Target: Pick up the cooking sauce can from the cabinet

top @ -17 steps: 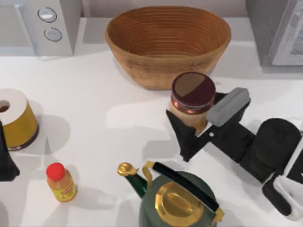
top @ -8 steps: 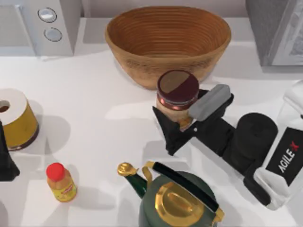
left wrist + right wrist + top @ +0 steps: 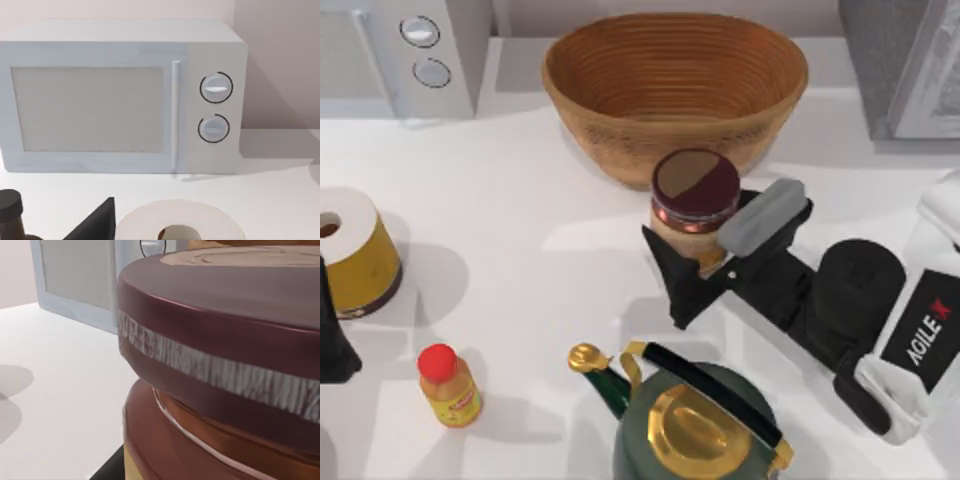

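One cooking sauce can (image 3: pixel 696 196) pinched by right end effector (image 3: pixel 705 255) (label mostly hidden), left arm cut off.

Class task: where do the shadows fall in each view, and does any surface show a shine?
Top view: soft grey shadows on the white table beside the cooking sauce can, held in the right tool; the kettle lid gleams gold. Left wrist view: shadow under the microwave. Right wrist view: the can's copper rim shines.

A wicker basket (image 3: pixel 675 90) sits at the back of the white worktop (image 3: pixel 520 230), with a microwave (image 3: pixel 420 50) in the far left corner. A yellow white-topped can (image 3: pixel 350 250) stands at the left edge, a small red-capped bottle (image 3: pixel 448 386) nearer the front, and a green kettle with a gold lid (image 3: pixel 690 425) front and centre.
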Tool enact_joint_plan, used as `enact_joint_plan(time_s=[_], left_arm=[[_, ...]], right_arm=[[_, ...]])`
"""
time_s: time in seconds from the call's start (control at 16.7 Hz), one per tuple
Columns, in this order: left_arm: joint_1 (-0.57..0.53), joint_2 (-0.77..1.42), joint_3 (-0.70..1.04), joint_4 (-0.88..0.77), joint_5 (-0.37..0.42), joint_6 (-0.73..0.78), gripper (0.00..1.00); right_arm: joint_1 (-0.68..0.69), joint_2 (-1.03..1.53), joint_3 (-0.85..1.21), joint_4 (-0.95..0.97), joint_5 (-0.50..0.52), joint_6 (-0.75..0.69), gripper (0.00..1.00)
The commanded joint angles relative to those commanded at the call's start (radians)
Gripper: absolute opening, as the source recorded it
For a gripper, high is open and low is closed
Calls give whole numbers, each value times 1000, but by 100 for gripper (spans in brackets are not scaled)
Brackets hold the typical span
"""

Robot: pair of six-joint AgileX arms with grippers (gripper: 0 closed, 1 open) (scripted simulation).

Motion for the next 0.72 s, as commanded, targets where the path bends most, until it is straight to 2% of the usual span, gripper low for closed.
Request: enact_joint_plan(time_s=[0.36,0.72], left_arm=[[0,0,0,0,0,0,100],[0,0,0,0,0,0,100]], right_arm=[[0,0,0,0,0,0,98],[0,0,0,0,0,0,100]])
